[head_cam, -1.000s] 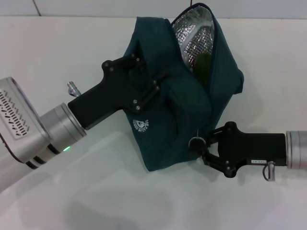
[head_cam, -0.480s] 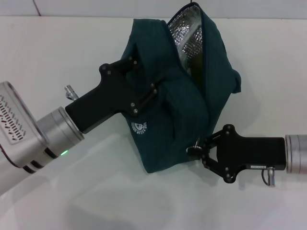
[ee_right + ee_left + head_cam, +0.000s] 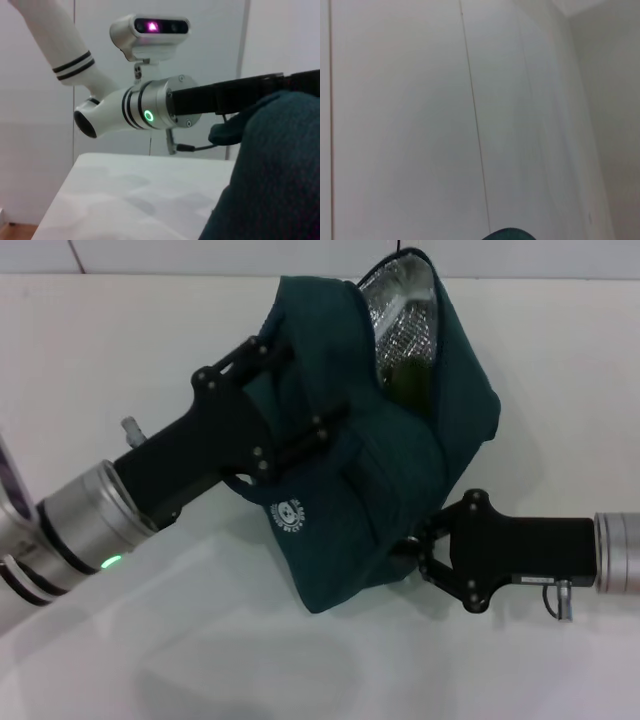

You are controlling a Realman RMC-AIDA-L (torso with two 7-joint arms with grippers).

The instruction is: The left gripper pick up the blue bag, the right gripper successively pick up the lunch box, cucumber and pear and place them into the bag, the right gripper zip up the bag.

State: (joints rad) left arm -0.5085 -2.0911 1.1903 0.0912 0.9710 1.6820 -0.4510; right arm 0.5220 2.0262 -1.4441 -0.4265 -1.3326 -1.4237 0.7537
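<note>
I see left hand [image 3: 300,400] opening at blue bag [image 3: 390,490] above worktop [image 3: 120,340]; right hand [image 3: 408,555] at bag's lower corner, grip unclear; cucumber [image 3: 405,380] inside opening.

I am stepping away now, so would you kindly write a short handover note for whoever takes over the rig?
Left gripper: opening at the blue bag, above the table.
Right gripper: at the bag's lower corner, by the zip end; fingers hidden against the fabric.
Bag mouth open, silver lining showing, something green, likely the cucumber, inside. Lunch box and pear not visible.
Left: zip the bag shut.
</note>
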